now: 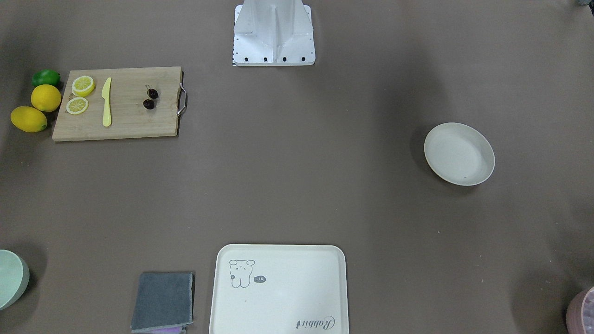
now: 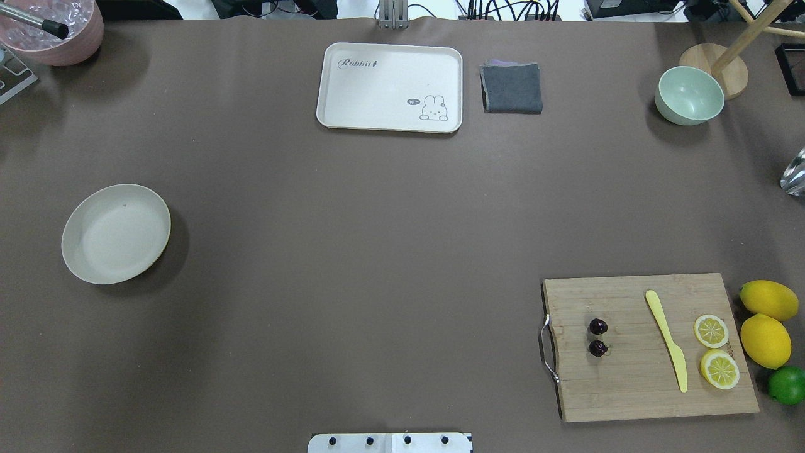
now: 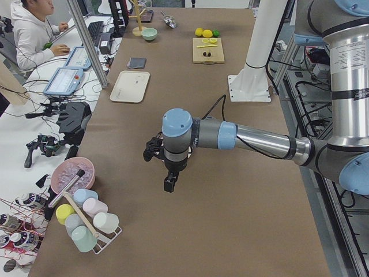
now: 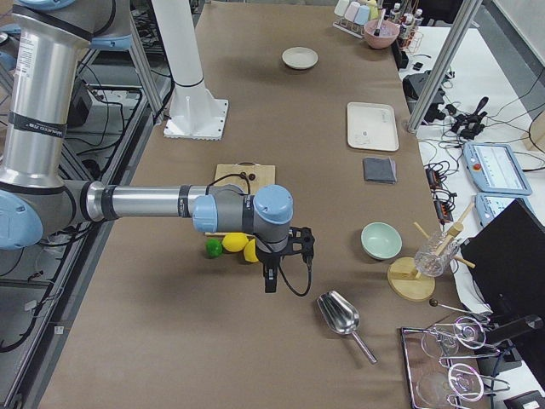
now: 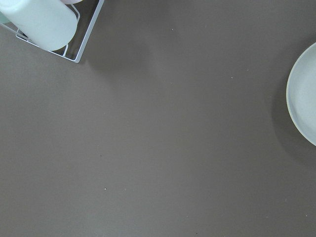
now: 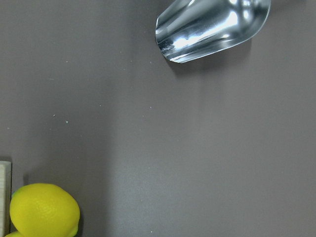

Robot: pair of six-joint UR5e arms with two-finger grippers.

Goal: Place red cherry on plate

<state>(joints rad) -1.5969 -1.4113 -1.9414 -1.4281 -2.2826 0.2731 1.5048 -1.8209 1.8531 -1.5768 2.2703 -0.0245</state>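
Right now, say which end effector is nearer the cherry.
Right. The right end effector hangs past the lemons, off the board holding the cherry; the left end effector is beyond the plate, at the opposite end.

Silver arms (image 3: 265,141) bear pale-blue joint caps (image 3: 176,122), black cables (image 3: 218,103) and black pincers (image 3: 168,184)

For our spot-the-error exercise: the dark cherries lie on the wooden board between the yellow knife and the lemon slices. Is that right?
No. The red cherry lies on the wooden board between the yellow knife and the board's metal handle, not the lemon slices, as the overhead exterior view shows.
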